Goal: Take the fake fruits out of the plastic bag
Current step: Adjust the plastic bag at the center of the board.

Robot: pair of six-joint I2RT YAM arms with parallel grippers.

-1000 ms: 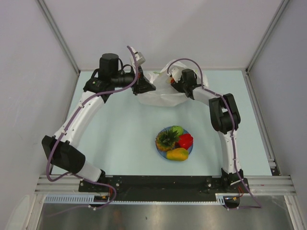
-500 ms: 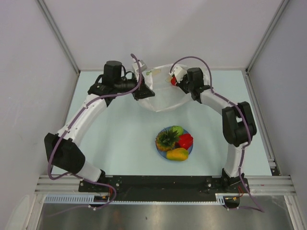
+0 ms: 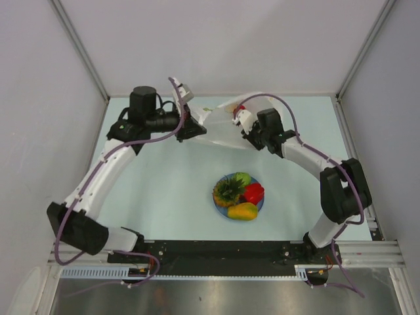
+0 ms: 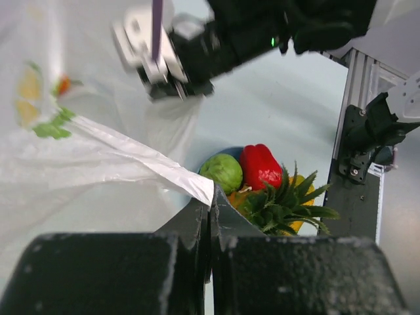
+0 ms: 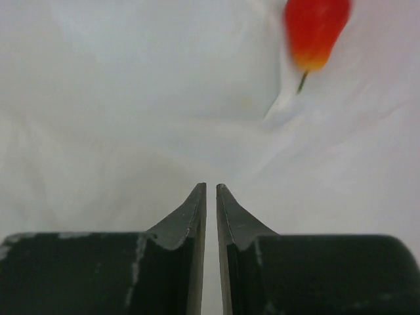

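Observation:
The plastic bag [image 3: 220,131] hangs above the far table between both grippers. My left gripper [image 3: 191,126] is shut on its left edge; in the left wrist view the white film [image 4: 98,164] comes out of the closed tips [image 4: 211,193]. My right gripper [image 3: 241,123] is at the right side, its jaws [image 5: 211,187] almost together with no film between them. A red-orange shape [image 5: 315,26] shows on the bag; print or fruit, I cannot tell. The fake fruits lie on a blue plate [image 3: 260,205]: pineapple [image 3: 228,191], green apple [image 3: 243,178], red pepper [image 3: 254,192], mango [image 3: 243,211].
The plate of fruit sits mid-table, nearer than the bag and below it. Grey walls and metal rails enclose the table on the left, right and far sides. In the left wrist view the right gripper [image 4: 169,88] appears beyond the bag, and a frame post [image 4: 357,164] stands at right.
The right gripper has closed. The right arm has moved up and nearer. The fruits on the plate have not moved.

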